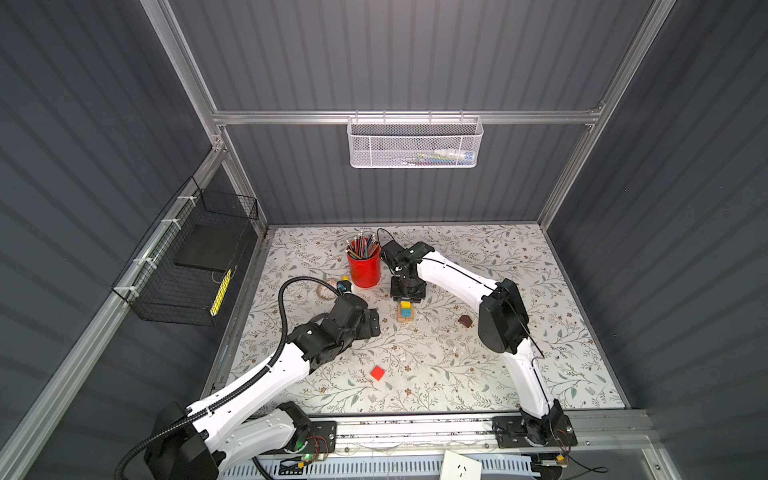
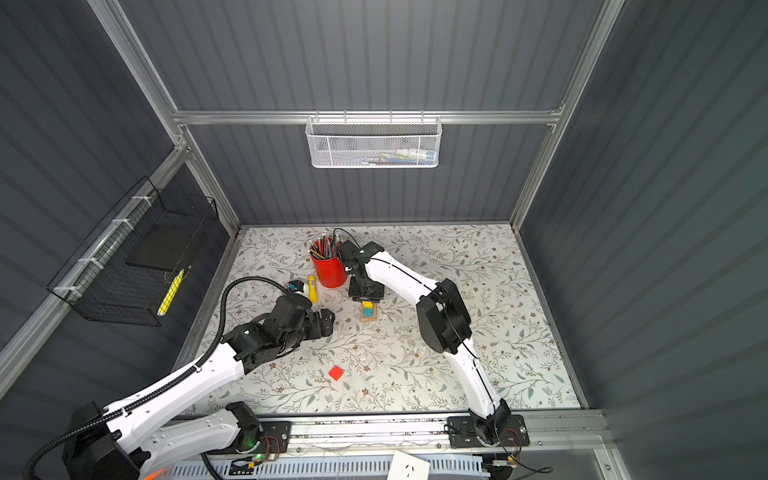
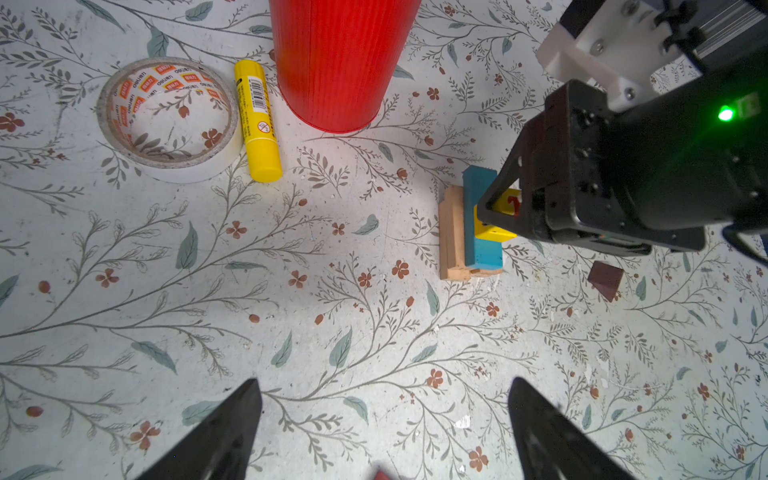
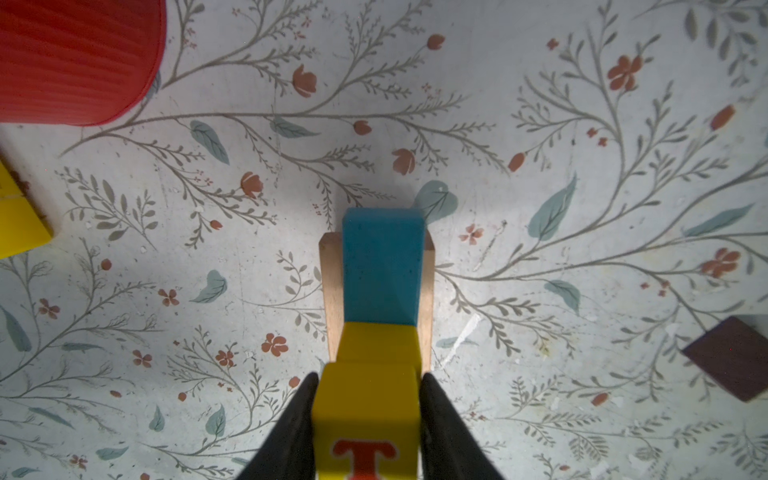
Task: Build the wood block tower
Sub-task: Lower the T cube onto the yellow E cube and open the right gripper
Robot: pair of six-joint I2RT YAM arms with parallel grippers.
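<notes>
Across the floral worktop (image 1: 457, 374), both arms reach inward in both top views. The left arm (image 1: 266, 374) extends from the near left corner. The left end effector (image 3: 384, 382) is released: its fingers stand wide apart over bare worktop and carry nothing. The right arm (image 1: 457, 276) bends at the elbow and points its wrist straight down over the wood block tower (image 1: 405, 312).

A red pencil cup (image 1: 364, 268) stands upright behind and to the left of the tower, near it but apart from it. A tape roll (image 3: 166, 72) lies flat to the left of the cup. A yellow glue stick (image 3: 257, 124) lies on its side between the two, just beside the roll.

Tower composition, base to top:
- tan planks (image 3: 451, 232), stacked flat on the worktop;
- blue plank (image 4: 380, 266), laid lengthwise on the tan planks;
- lower yellow cube (image 4: 376, 343), seated on the near end of the blue plank;
- upper yellow cube (image 4: 365, 411), red-lettered, directly above the lower one.

The right end effector (image 4: 370, 376) is clenched on the upper yellow cube, one finger against each side face. Contact between the two cubes cannot be determined.

A red cube (image 1: 377, 372) rests alone near the front, well apart from the tower. A dark brown roof-shaped piece (image 1: 465, 321) lies to the right of the tower.
</notes>
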